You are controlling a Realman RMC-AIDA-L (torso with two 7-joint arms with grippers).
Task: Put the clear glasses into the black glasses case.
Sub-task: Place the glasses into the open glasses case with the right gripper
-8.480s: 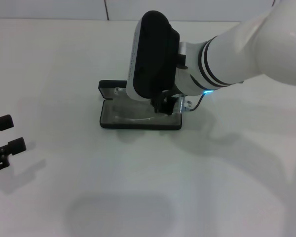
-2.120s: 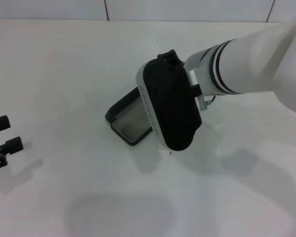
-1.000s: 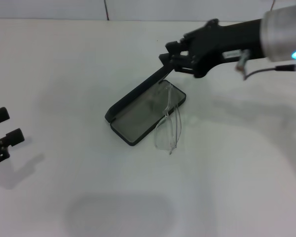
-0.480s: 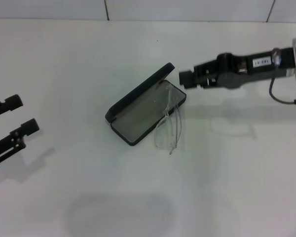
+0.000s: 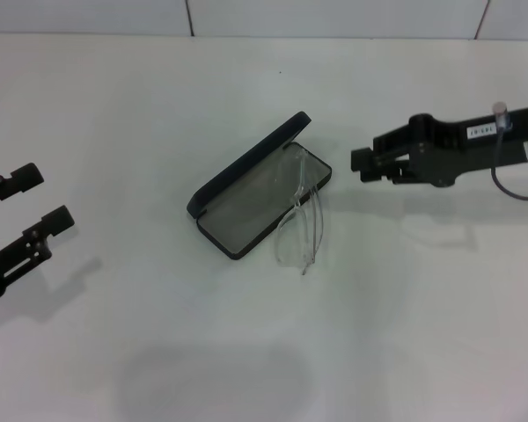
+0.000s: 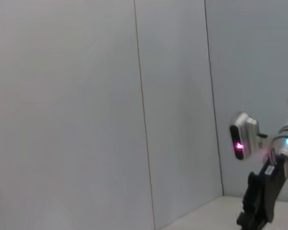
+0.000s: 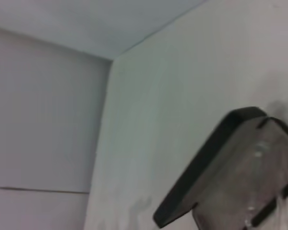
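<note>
open table point(image 5: 246, 352) around, raised lid point(image 5: 246, 167) perhaps blocking behind

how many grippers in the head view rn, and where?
2. Left gripper at the table's left edge, open. Right gripper just right of the open case, where the glasses hang half out.

Premises present as a robot test cell or laboratory workspace, not a home or shop. The work surface is a plain white table point(image 5: 158, 352), unmarked and without furnishings. Behind it stand pale, featureless wall panels point(image 6: 86, 96) divided by thin dark vertical seams point(image 6: 143, 115). The same panels and a seam appear along the far edge of the table in the head view.
</note>
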